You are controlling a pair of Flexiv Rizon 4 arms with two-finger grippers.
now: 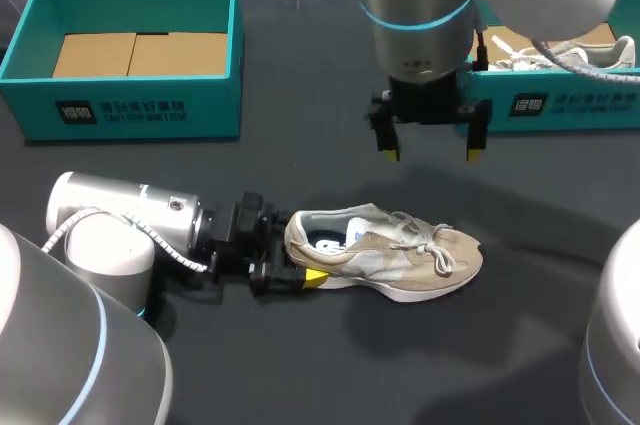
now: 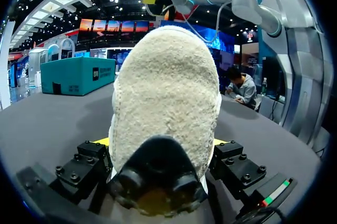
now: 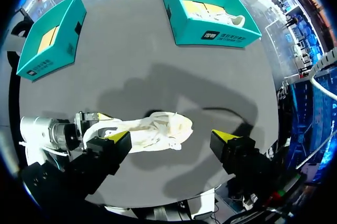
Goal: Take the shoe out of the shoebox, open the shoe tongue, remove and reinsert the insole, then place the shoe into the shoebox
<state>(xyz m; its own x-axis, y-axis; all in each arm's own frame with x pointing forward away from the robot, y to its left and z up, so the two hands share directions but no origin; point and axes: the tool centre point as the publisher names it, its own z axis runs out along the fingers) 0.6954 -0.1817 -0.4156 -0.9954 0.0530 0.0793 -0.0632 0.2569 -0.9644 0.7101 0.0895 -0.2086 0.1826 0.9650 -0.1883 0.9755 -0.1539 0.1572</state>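
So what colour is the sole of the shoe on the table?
The shoe has a white sole; the head view shows it best.

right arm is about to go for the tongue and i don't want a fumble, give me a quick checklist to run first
1. Beige suede-and-mesh sneaker is out of its box, standing on its sole on the dark table: ok.
2. Left end effector is shut on the sneaker's heel, one finger on each side: ok.
3. Right end effector is open, above the sneaker and touching nothing: ok.
4. White laces are slack enough for the tongue to lift: cannot tell.
5. Empty teal cardboard shoebox is free for the return: ok.
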